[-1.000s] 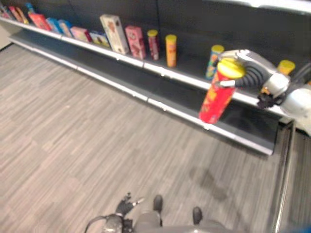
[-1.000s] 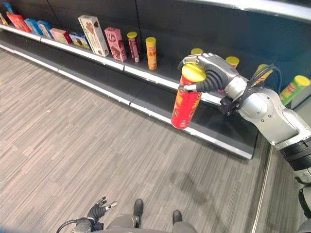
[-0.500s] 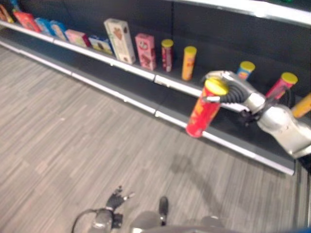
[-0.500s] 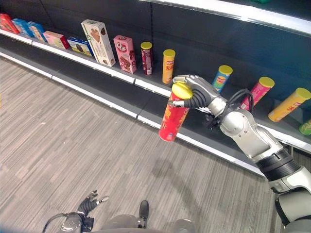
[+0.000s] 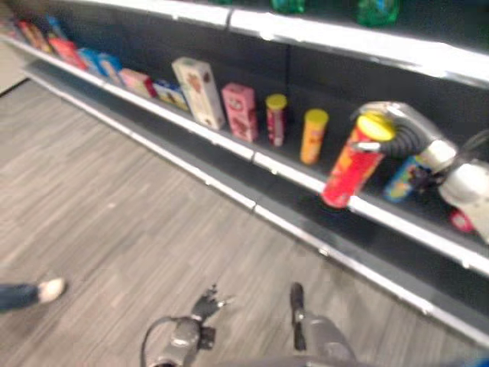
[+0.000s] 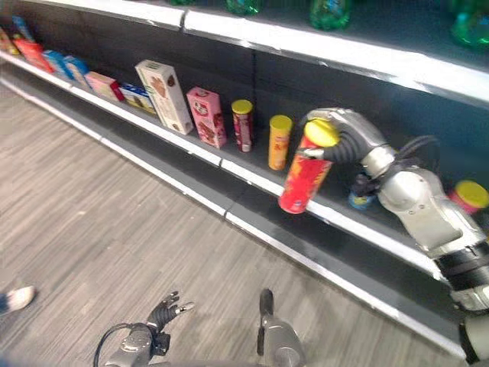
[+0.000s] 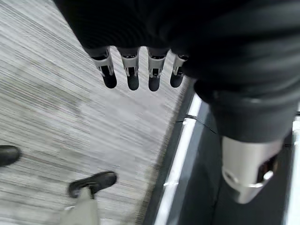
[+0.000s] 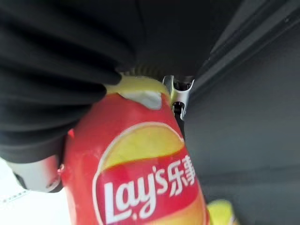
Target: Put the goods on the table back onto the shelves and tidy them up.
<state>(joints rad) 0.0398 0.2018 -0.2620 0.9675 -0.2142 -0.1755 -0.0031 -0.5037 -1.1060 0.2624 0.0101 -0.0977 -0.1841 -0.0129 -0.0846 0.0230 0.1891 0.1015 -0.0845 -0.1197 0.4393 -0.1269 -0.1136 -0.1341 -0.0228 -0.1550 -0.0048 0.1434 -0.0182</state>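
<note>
My right hand (image 6: 345, 138) is shut on a red chip can (image 6: 306, 170) with a yellow lid, gripping it near the top; the can also shows in the right wrist view (image 8: 136, 178). The can hangs tilted in the air in front of the middle shelf (image 6: 229, 167), its bottom end over the shelf's front edge, just right of an orange can (image 6: 279, 142). My left hand (image 6: 164, 313) hangs low by my side with relaxed, spread fingers (image 7: 131, 75) and holds nothing.
On the shelf stand a dark red can (image 6: 243, 125), a pink box (image 6: 206, 116), a tall white box (image 6: 164, 95) and several small boxes to the left. A blue can (image 6: 361, 195) and a pink can (image 6: 467, 197) stand behind my right arm. A person's shoe (image 6: 17, 297) shows at the left edge.
The camera has come closer to the shelves and tilted up. My right hand still holds the red can at the middle shelf's front edge. A person's shoe has come into view at the left.
</note>
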